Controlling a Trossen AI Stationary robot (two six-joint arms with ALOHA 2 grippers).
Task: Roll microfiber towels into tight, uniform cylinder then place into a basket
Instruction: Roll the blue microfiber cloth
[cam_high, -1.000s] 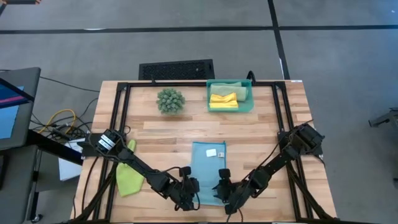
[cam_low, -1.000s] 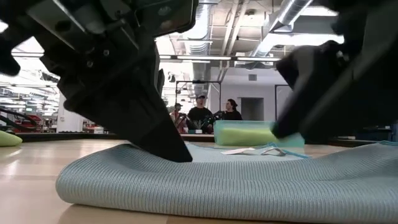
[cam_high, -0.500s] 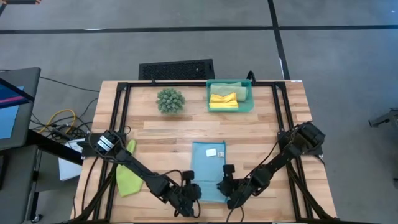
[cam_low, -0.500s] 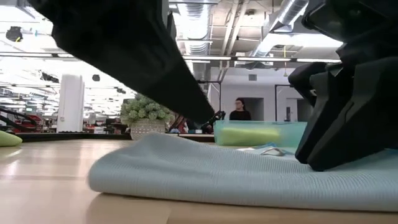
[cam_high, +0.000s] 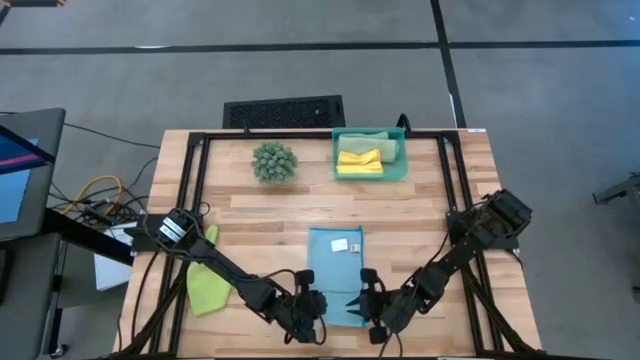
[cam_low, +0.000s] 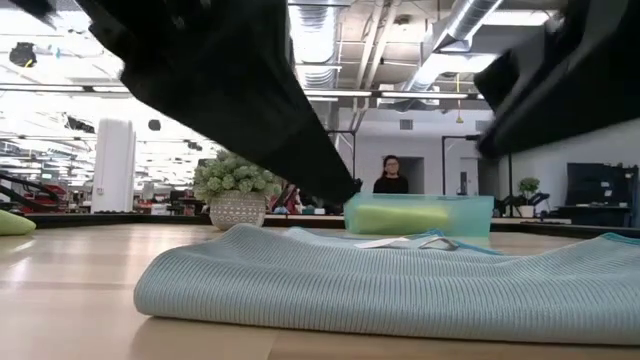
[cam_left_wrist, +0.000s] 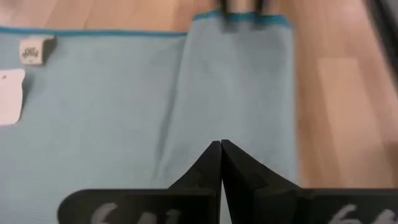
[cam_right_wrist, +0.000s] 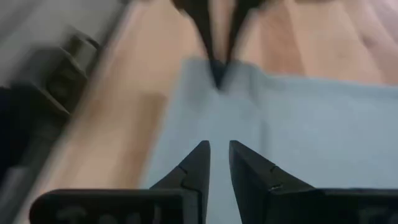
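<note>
Wooden planks made up the tabletop (cam_high: 270, 215), ringed by a black frame, with grey floor all round it. Near the middle of the front edge lay the light blue towel (cam_high: 334, 272), its near end doubled over into a soft fold and two small white tags sitting on its far end. Both arms had their claws down at that folded end, facing each other across it.

From the left side, the left gripper (cam_high: 313, 306) was at the towel's left edge. Its fingers were pressed fully together, tip to tip, and in its own wrist view they pointed over the blue cloth with nothing clearly caught between them (cam_left_wrist: 221, 148). On the opposite side, the right gripper (cam_high: 362, 304) was at the towel's right edge. Its fingers stood a narrow slit apart just above the cloth (cam_right_wrist: 215, 148); whether any fabric was pinched in that slit I could not tell.

At the back edge, right of centre, sat the basket (cam_high: 400, 165), with the yellow towel (cam_high: 358, 160) rolled up inside it and the sage green towel (cam_high: 372, 136) tucked along its far wall. Beside the basket to the left stood the spiky green plant ball (cam_high: 274, 160). Over by the left edge the lime green towel (cam_high: 207, 285) lay crumpled under the left arm.

Looking level across the wood, the blue towel's fold (cam_low: 400, 290) filled the foreground, and a person (cam_low: 391, 175) stood far back in the room.
</note>
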